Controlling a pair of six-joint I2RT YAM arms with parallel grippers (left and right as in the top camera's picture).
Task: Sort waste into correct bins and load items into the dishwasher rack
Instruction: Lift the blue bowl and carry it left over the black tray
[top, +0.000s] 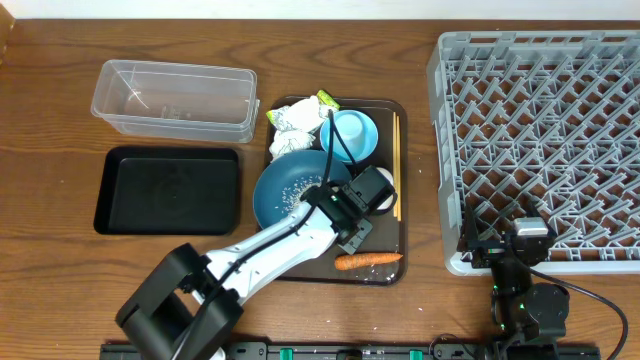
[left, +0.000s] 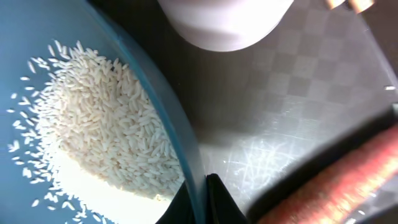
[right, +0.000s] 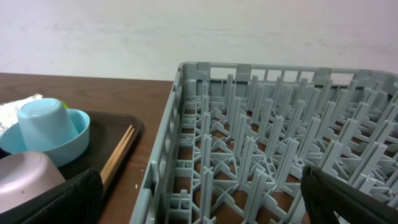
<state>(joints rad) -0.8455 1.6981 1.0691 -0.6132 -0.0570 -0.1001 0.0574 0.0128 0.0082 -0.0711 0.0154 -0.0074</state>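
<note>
My left gripper (top: 327, 199) is shut on the right rim of the dark-blue bowl (top: 290, 190). In the left wrist view its black fingertips (left: 217, 193) pinch the rim, with white rice (left: 93, 124) heaped inside. The white cup (left: 227, 22) stands just beyond and the carrot (left: 329, 186) lies to the right. An upturned light-blue cup (top: 352, 133) sits on its saucer (right: 69, 146), beside the paper wads (top: 294, 121), wrapper (top: 327, 100) and chopsticks (top: 396, 165). My right gripper (top: 505, 245) hangs open and empty over the front-left corner of the dishwasher rack (top: 545, 140).
All the dishes and waste lie on a brown serving tray (top: 385, 275). A clear plastic tub (top: 175, 98) and a shallow black tray (top: 168, 188) stand empty to its left. The rack's wall (right: 161, 168) rises close to the tray's right edge.
</note>
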